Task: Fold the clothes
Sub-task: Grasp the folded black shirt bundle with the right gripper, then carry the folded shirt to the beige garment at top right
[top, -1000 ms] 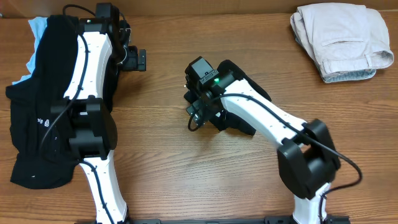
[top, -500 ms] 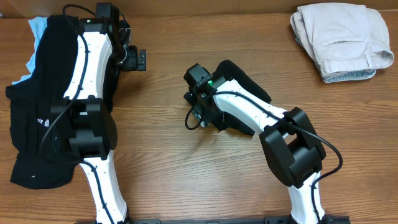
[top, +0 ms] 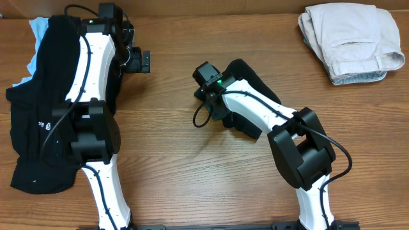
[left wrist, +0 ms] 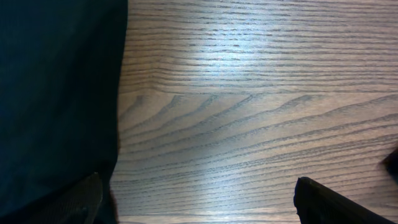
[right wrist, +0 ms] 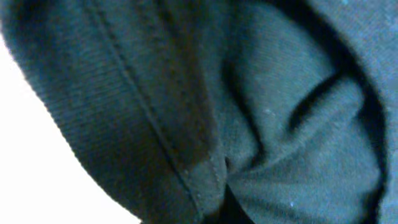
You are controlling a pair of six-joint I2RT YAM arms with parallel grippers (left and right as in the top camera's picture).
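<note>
overhead bright, sharp | left wrist: soft glare on tabletop (left wrist: 249, 93) | right wrist: clothes (right wrist: 261, 112) blurred, blown-out white at 8 o'clock

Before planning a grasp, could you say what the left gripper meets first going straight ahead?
Most likely the bare wooden table; the left gripper points just beside the black garment.

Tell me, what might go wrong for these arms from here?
The right gripper is pressed into the small black garment, its camera seeing only creased cloth, so it might pinch several layers. The left arm reaches over the big black pile; moving could drag that cloth.
</note>
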